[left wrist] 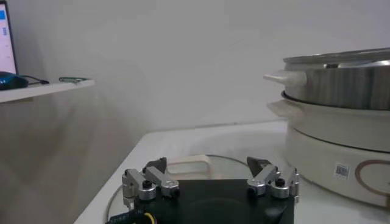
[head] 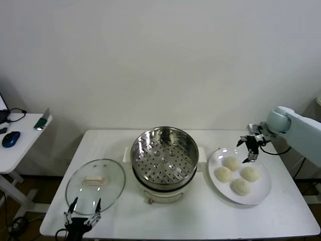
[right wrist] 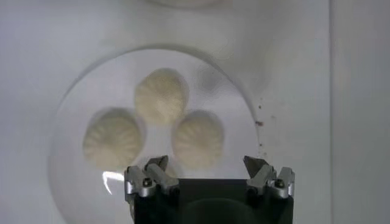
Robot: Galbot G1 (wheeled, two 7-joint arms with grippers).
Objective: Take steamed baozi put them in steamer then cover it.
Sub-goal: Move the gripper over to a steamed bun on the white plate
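Note:
Several cream-white baozi (head: 232,163) lie on a flat white plate (head: 263,193) at the right of the table. My right gripper (head: 252,149) hangs open just above the plate's far edge, empty; in the right wrist view three baozi (right wrist: 197,139) show below its open jaws. The steel steamer (head: 164,153) stands empty on its cream pot base (head: 161,193) at mid table. The glass cover (head: 95,186) with its cream handle (head: 95,179) lies flat to the left. My left gripper (head: 84,208) is open, raised above the table's front edge, by the cover's near rim.
A white side table (head: 20,145) with a blue mouse (head: 10,138) and a small device stands at the far left. A white wall is behind. In the left wrist view the steamer (left wrist: 341,88) rises close on one side, and the cover's handle (left wrist: 186,165) lies ahead.

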